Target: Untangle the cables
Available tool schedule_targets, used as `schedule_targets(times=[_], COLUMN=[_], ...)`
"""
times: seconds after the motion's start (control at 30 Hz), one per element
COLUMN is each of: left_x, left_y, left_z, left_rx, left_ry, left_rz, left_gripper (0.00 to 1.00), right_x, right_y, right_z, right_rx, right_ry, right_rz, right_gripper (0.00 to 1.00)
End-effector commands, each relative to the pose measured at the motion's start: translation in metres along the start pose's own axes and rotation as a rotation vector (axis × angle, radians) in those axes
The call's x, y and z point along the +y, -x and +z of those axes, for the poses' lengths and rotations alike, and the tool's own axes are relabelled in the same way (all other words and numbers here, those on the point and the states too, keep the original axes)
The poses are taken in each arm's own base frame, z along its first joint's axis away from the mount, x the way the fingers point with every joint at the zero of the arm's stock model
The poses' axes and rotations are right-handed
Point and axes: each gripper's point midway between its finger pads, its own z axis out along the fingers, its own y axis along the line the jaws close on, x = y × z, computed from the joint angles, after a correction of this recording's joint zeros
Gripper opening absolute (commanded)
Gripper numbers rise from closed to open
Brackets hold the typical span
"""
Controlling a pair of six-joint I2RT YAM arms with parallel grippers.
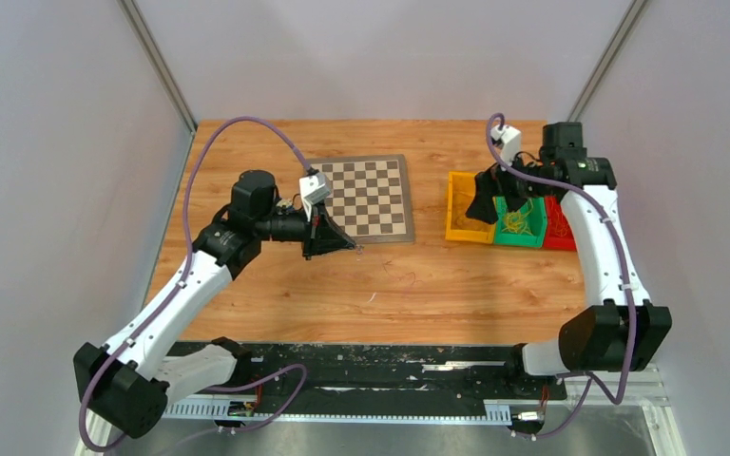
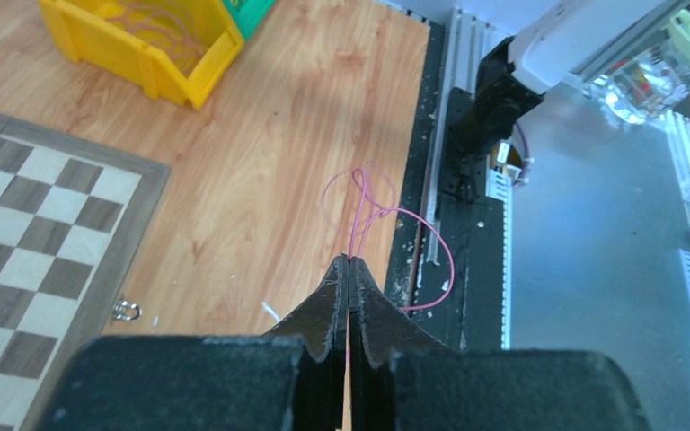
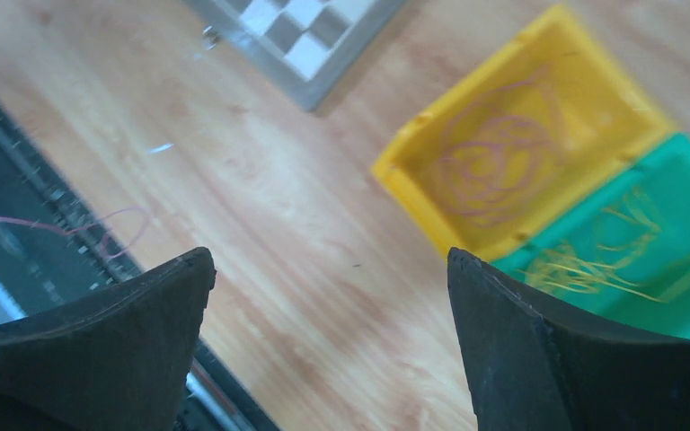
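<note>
My left gripper (image 1: 347, 245) (image 2: 349, 262) is shut on a very thin pink cable (image 2: 356, 220) just off the chessboard's near edge. The cable loops out past the fingertips over the wood and the table's black front edge. It shows faintly in the top view (image 1: 404, 277) and in the right wrist view (image 3: 18, 220). My right gripper (image 1: 489, 204) (image 3: 328, 256) is open and empty, held above the yellow bin (image 1: 466, 214) (image 3: 413, 193). Pink strands lie coiled in the yellow bin, and yellow strands (image 3: 593, 265) lie in the green bin (image 1: 521, 228).
The chessboard (image 1: 371, 195) (image 2: 27, 233) lies at the table's middle back. A red bin (image 1: 559, 226) stands right of the green one. A small metal ring (image 2: 126, 312) and a white scrap (image 2: 269, 312) lie on the wood. A black rail (image 1: 390, 366) runs along the front edge.
</note>
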Motion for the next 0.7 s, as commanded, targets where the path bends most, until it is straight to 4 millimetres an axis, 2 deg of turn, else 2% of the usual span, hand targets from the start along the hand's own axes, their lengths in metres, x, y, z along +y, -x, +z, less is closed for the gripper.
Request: schedule_targets(times=[0.0, 0.13, 0.2, 0.23, 0.27, 0.33, 0.4, 0.47, 0.57, 0.67], left_x=[0.027, 0.048, 0.057, 0.058, 0.063, 0.065, 0.067, 0.068, 0.063, 0.066], left_y=[-0.030, -0.061, -0.084, -0.093, -0.104, -0.115, -0.118, -0.118, -0.106, -0.092], left_z=[0.006, 0.021, 0.032, 0.036, 0.041, 0.043, 0.042, 0.037, 0.023, 0.001], left_rx=[0.088, 0.136, 0.212, 0.248, 0.285, 0.334, 0.354, 0.353, 0.272, 0.165], left_ry=[0.078, 0.120, 0.134, 0.133, 0.129, 0.112, 0.115, 0.132, 0.128, 0.140], left_rz=[-0.022, -0.070, -0.078, -0.070, -0.098, -0.111, -0.111, -0.100, -0.126, -0.207], left_gripper=[0.00, 0.00, 0.02, 0.13, 0.19, 0.39, 0.50, 0.56, 0.62, 0.66], right_x=[0.048, 0.058, 0.061, 0.062, 0.064, 0.070, 0.076, 0.084, 0.102, 0.130], right_y=[-0.020, -0.030, -0.034, -0.035, -0.038, -0.041, -0.045, -0.048, -0.051, -0.054], right_z=[0.025, 0.042, 0.048, 0.052, 0.055, 0.061, 0.067, 0.074, 0.089, 0.108], right_rx=[0.051, 0.075, 0.092, 0.098, 0.108, 0.128, 0.146, 0.159, 0.173, 0.193], right_ry=[0.204, 0.254, 0.270, 0.275, 0.282, 0.291, 0.291, 0.292, 0.303, 0.349], right_rz=[0.025, 0.050, 0.063, 0.067, 0.074, 0.068, 0.052, 0.028, -0.024, -0.096], right_gripper=[1.00, 1.00, 1.00, 1.00, 1.00, 1.00, 0.99, 0.99, 0.99, 0.99])
